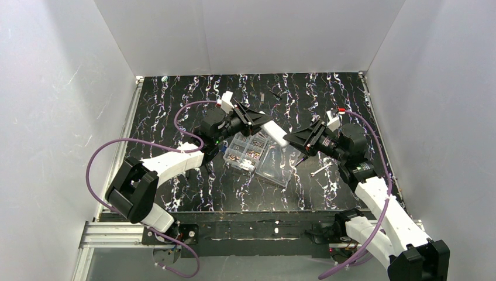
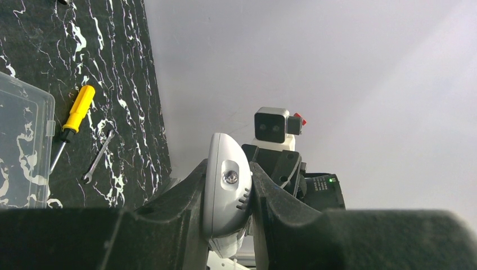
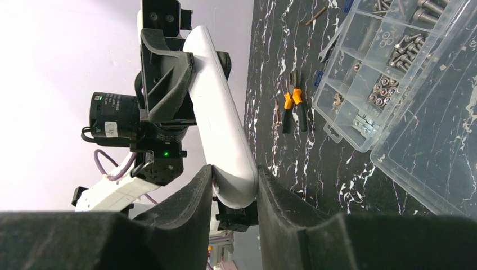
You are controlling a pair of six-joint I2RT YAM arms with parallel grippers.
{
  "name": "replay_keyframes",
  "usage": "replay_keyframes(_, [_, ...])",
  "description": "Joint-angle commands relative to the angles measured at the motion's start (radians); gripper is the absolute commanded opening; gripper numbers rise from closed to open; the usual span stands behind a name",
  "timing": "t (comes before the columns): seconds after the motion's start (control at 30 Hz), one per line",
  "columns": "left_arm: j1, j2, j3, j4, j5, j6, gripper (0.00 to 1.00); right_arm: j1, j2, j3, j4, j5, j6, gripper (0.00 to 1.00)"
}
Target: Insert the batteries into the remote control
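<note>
Held between both arms above the black marbled table (image 1: 175, 111), the remote control (image 1: 275, 133) hangs in the air over the clear screw box (image 1: 247, 151), slanting from upper left down to lower right in your overhead view.

Your left gripper (image 2: 228, 188) is clamped on the handset's upper end. Its two dark fingers press against the thin white body, and the small clear bulb on the remote's end faces that wrist camera.

Your right gripper (image 3: 235, 185) meets the opposite, rounded end. Its fingers sit against both sides of the white shell, with no gap showing in the right wrist view, so it too looks closed on the remote.

Below, the screw box lies open. Its compartments hold screws and nuts, and its clear lid (image 1: 275, 167) is folded out flat on the side nearer your right arm.

A yellow-handled screwdriver (image 2: 77, 107) and a small wrench (image 2: 98, 157) lie side by side on the table just beyond the lid's edge. Orange-handled pliers (image 3: 293, 107) rest on the table on the box's other side, near your left arm.
</note>
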Motion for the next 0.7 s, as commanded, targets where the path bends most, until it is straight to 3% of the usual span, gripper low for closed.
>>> replay_keyframes(0.0, [-0.002, -0.017, 0.035, 0.077, 0.021, 0.017, 0.00, -0.006, -0.001, 0.024, 0.017, -0.003, -0.035, 0.30])
replay_keyframes(0.3, [-0.001, -0.023, 0.030, 0.078, 0.009, 0.021, 0.00, -0.023, -0.003, 0.010, 0.076, -0.019, -0.012, 0.71])
replay_keyframes(0.5, [-0.001, -0.007, 0.061, 0.096, -0.001, 0.012, 0.00, -0.034, 0.010, -0.080, 0.305, -0.039, 0.119, 0.73])
replay_keyframes(0.67, [-0.002, 0.015, 0.074, 0.137, -0.024, -0.015, 0.00, -0.036, 0.065, -0.120, 0.479, -0.059, 0.227, 0.69])
